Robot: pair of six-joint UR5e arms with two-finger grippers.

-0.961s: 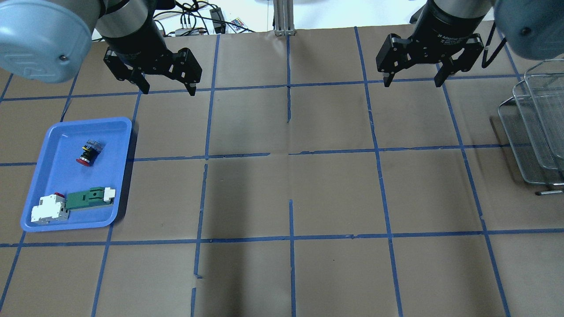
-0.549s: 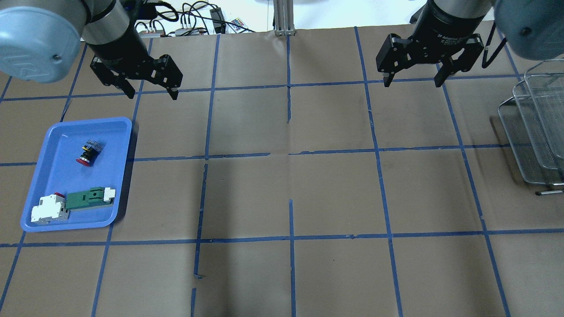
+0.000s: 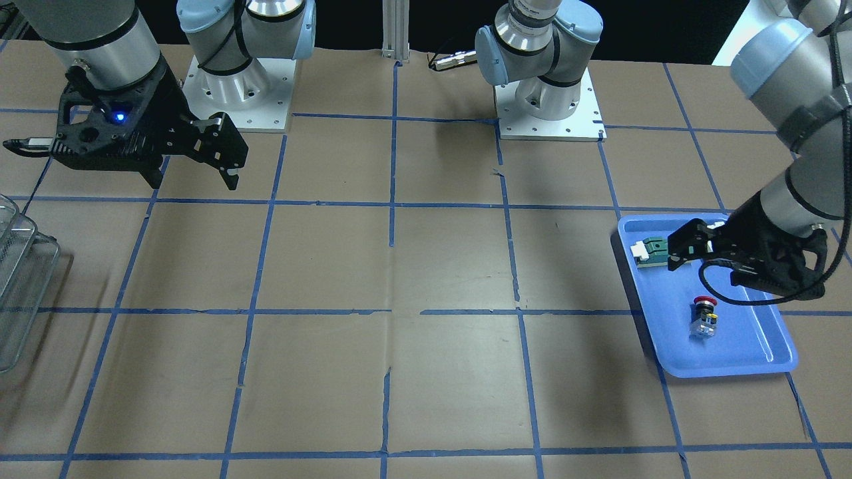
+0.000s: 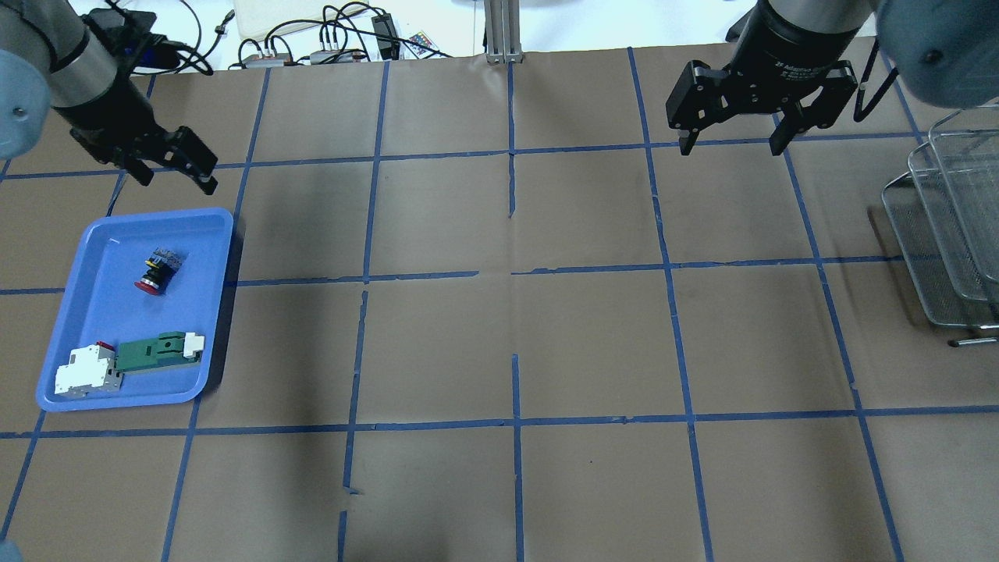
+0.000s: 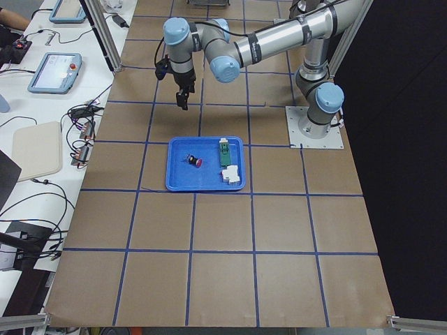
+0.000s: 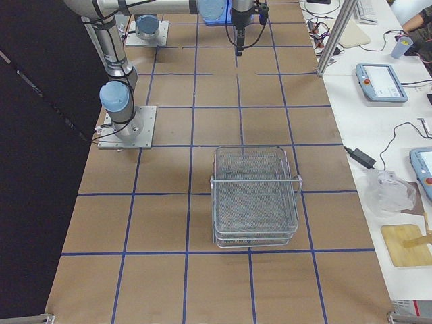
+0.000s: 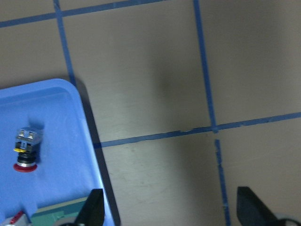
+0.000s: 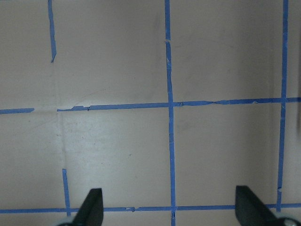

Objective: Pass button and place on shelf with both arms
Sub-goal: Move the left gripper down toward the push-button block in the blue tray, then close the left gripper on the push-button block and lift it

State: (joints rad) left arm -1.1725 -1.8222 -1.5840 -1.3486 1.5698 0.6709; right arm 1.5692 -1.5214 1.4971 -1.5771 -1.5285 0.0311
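Red-capped button (image 4: pixel 158 269) in smooth blue tray (image 4: pixel 101 312), wire-mesh shelf (image 4: pixel 936 257) well apart — left gripper (image 4: pixel 177 181), right gripper (image 4: pixel 730 144) both wide.

Blue-taped brown paper (image 4: pixel 593 343) is covering the table (image 3: pixel 319 266); a white bench (image 5: pixel 28 105) is standing beside the table, carrying cables (image 4: pixel 343 19).

White lettering (image 4: pixel 796 69) above right claw (image 4: pixel 730 148), too blurred to read
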